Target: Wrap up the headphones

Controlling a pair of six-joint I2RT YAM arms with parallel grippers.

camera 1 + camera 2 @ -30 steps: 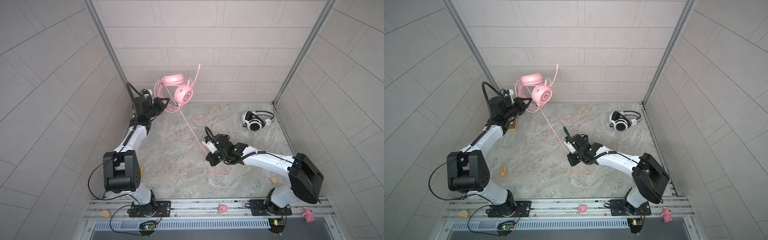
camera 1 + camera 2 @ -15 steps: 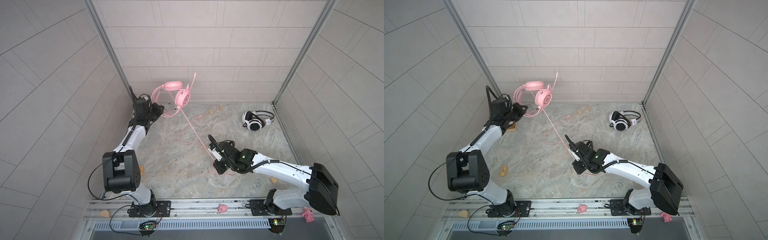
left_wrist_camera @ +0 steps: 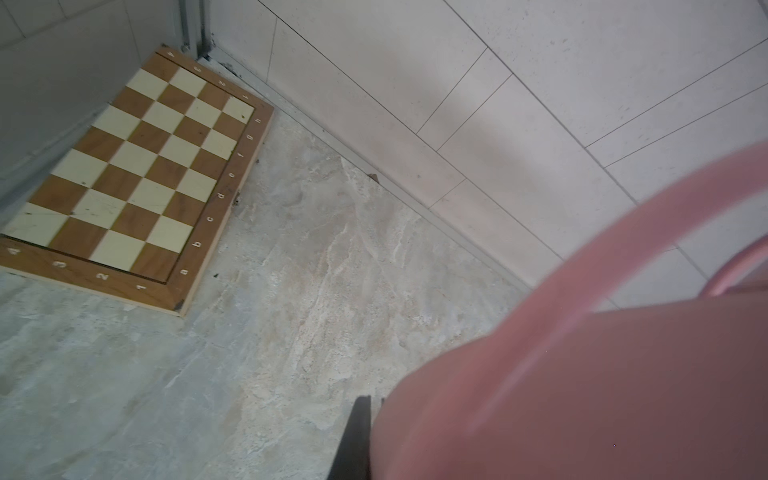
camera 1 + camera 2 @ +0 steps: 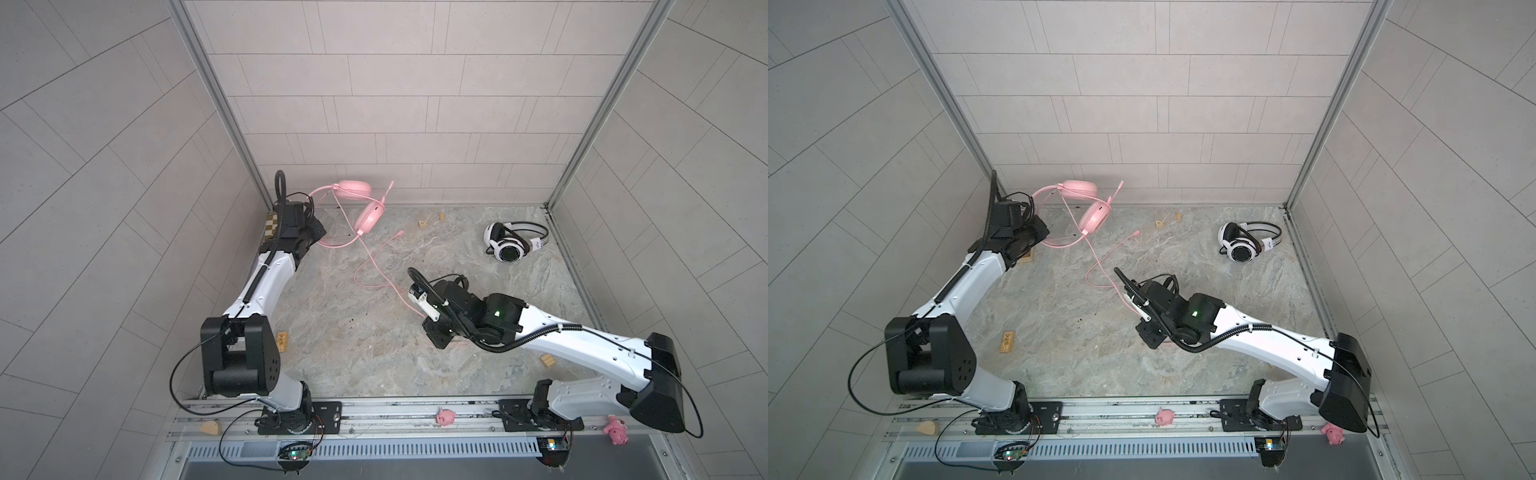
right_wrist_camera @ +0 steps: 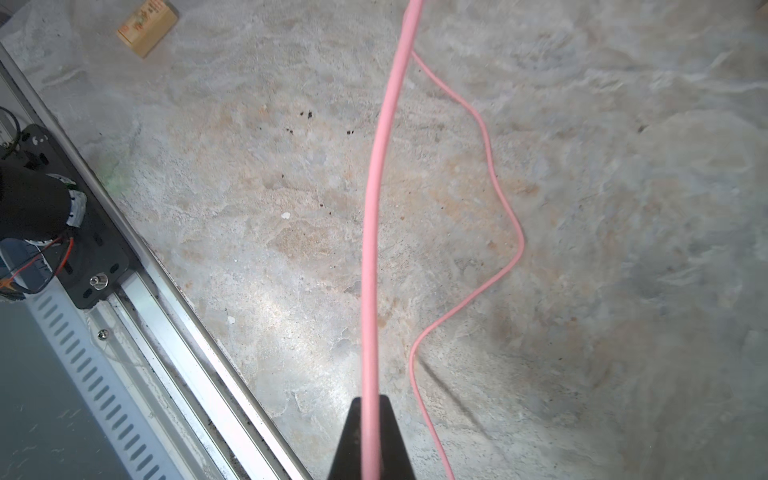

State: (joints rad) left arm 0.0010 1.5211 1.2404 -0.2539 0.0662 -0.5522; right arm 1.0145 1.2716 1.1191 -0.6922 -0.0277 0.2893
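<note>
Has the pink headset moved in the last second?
Yes. The pink headset, held by the left claw, has dropped: its lower ear cup, earlier against the back wall, now hangs below the wall's base edge.

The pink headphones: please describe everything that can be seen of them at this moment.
The pink headphones are all pink, plastic by their look, with two oval ear cups, a thin double headband and a boom mic. The left gripper is shut on the headband and holds them near the back left corner. Their pink cable runs from one cup to the right gripper, shut on it; the rest lies loose on the table.
</note>
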